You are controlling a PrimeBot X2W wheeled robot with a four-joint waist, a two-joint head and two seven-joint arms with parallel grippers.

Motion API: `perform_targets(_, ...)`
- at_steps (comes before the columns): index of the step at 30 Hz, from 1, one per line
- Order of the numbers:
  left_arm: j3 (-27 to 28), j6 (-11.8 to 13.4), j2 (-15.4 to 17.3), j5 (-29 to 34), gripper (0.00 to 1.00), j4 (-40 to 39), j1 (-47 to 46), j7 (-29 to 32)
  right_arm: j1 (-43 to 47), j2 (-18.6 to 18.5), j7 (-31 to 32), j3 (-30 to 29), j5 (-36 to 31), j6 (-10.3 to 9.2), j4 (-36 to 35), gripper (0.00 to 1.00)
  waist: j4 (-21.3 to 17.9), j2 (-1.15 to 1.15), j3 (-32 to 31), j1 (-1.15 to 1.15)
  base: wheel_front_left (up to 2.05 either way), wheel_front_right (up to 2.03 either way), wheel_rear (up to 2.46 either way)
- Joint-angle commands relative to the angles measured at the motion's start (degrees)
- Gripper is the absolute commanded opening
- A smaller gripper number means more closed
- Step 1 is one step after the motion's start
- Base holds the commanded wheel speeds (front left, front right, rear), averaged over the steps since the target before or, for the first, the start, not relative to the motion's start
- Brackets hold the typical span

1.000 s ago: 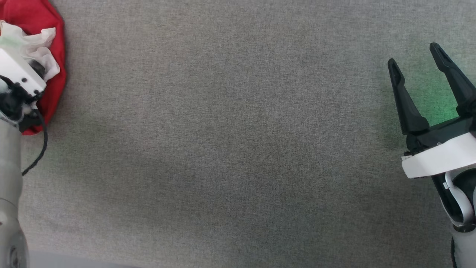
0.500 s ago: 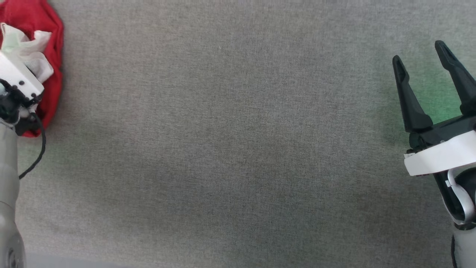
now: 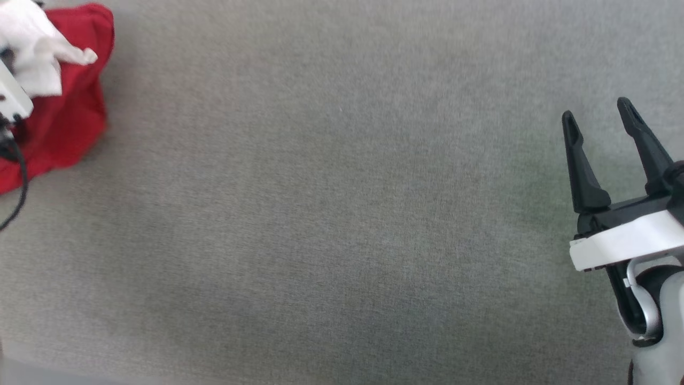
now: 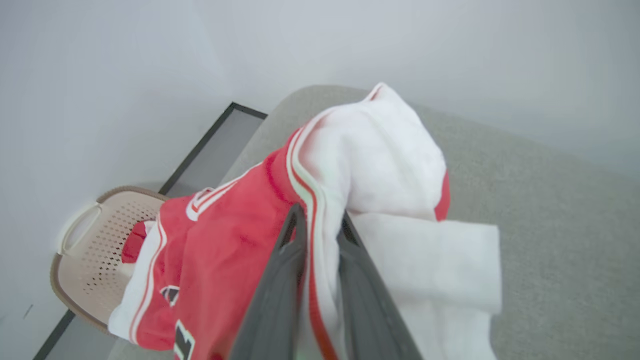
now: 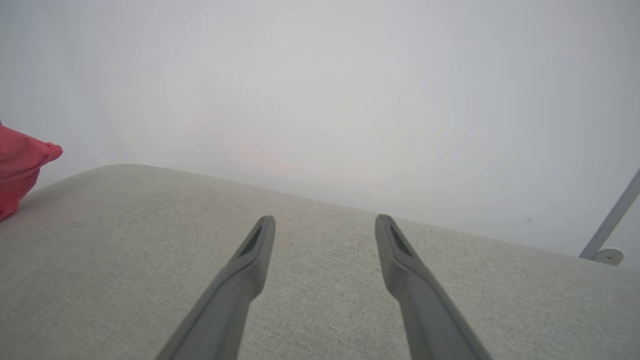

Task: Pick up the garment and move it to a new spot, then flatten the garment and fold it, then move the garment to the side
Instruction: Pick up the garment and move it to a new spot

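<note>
The garment, a red shirt with white sleeves and striped trim, hangs bunched from my left gripper, which is shut on a fold at the striped seam. In the head view the garment sits at the far upper left of the grey fabric table, with the left arm's white wrist housing in front of it. My right gripper stands open at the right edge above bare cloth, far from the garment. The right wrist view has its fingers apart and a red corner of the garment at far left.
A beige perforated basket with something red inside stands on the floor past the table's left end. A pale wall rises behind the table. A thin metal strut slants at the far right.
My left gripper has shut on the garment and lifted it off the heap, so the cloth now hangs from it. The head camera has shifted. The right gripper stays open.
</note>
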Motion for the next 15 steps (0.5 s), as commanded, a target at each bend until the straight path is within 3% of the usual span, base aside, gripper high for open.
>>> perform_targets(1, -0.9, -0.32, 0.6, 0.96, 0.0, -1.47, -1.4, -0.9, 0.92, 0.71, -0.78, -0.34, 0.19, -0.03, 0.59, 1.0, 0.97, 0.0, -3.45, 0.0, 0.0, 0.0, 0.0)
perform_targets(15, -7.06, -1.04, 3.65, 1.25, 0.0, -15.77, -1.89, 3.21, 3.85, 4.27, -4.12, -2.93, 0.31, -0.03, 2.7, 1.0, 1.31, 0.0, -11.82, 0.0, 0.0, 0.0, 0.0)
